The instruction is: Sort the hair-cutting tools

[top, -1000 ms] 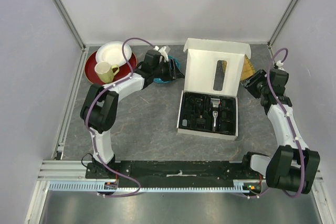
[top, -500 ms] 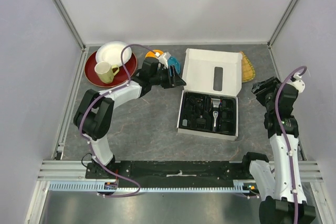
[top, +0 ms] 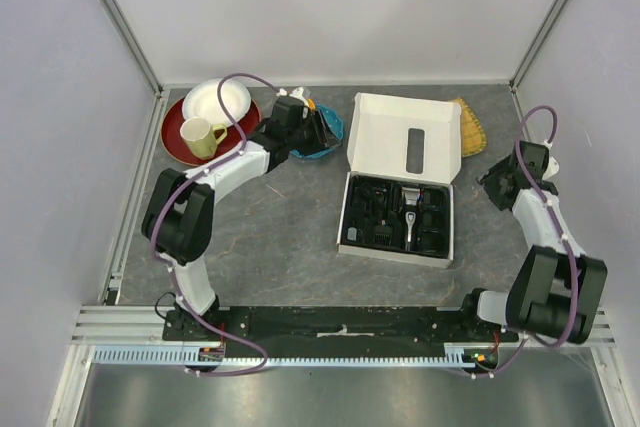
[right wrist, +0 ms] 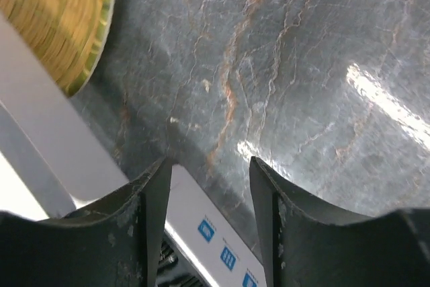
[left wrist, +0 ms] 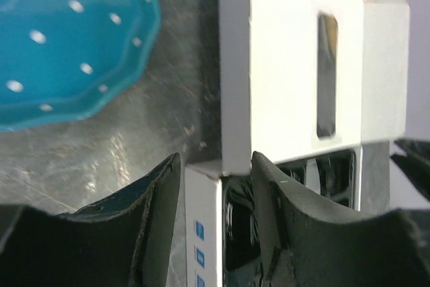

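Note:
The black-and-silver clipper point(top: 410, 217) lies in the black moulded tray of the open white box point(top: 397, 252), with several black comb attachments point(top: 370, 209) around it. I cannot make out the short cylinder or the coiled cord. My left gripper point(top: 326, 130) is open and empty, over the teal bowl's right edge, left of the box lid point(top: 385, 137). In the left wrist view its fingers point(left wrist: 216, 196) frame the box's near corner point(left wrist: 201, 226). My right gripper point(top: 491, 184) is open and empty, right of the box. In the right wrist view its fingers point(right wrist: 210, 183) frame the box's side wall point(right wrist: 222, 250).
A red plate point(top: 180, 142) with a white plate point(top: 215, 99) and a yellow mug point(top: 203, 135) stands at the back left. The teal bowl point(left wrist: 67, 38) sits beside the lid. A yellow ribbed plate point(top: 471, 127) lies behind the box's right side and shows in the right wrist view point(right wrist: 54, 18).
The box lid has tipped further back. My left gripper moved toward the box and came back over the teal bowl. My right arm swung out and its gripper now sits slightly nearer.

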`<action>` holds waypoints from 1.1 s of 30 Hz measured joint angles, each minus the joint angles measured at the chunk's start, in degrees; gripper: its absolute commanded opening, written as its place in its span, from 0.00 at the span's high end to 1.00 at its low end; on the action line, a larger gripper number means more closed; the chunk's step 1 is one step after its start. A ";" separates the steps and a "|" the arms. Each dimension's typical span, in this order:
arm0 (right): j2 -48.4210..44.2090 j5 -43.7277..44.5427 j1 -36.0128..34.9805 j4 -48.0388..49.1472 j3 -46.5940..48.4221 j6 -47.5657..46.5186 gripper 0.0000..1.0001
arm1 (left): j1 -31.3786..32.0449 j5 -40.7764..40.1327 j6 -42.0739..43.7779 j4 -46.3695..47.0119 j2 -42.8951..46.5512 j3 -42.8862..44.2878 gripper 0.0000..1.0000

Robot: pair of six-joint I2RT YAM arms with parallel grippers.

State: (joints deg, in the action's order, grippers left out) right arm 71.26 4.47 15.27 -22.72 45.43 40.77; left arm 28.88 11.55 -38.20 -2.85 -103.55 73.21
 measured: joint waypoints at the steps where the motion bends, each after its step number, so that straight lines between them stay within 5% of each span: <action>1: 2.10 -0.72 0.48 0.70 0.39 0.04 0.45 | -0.24 -1.38 -0.50 -0.72 -0.81 1.51 0.48; 10: 17.33 -12.44 2.54 8.81 3.30 0.15 0.55 | -1.95 -3.28 -2.69 -4.81 -16.17 15.76 0.60; 20: 30.01 -30.80 2.60 22.67 4.87 3.28 0.59 | -1.97 7.06 -2.95 -5.14 -27.52 26.08 0.65; 33: 24.37 -39.71 3.17 31.39 4.81 6.32 0.55 | -2.14 19.21 -2.01 1.90 -28.04 23.61 0.67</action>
State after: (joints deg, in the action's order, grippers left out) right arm 95.64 -35.24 18.44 8.67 50.24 47.09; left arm 26.74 30.76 -40.21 -0.95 -131.59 96.82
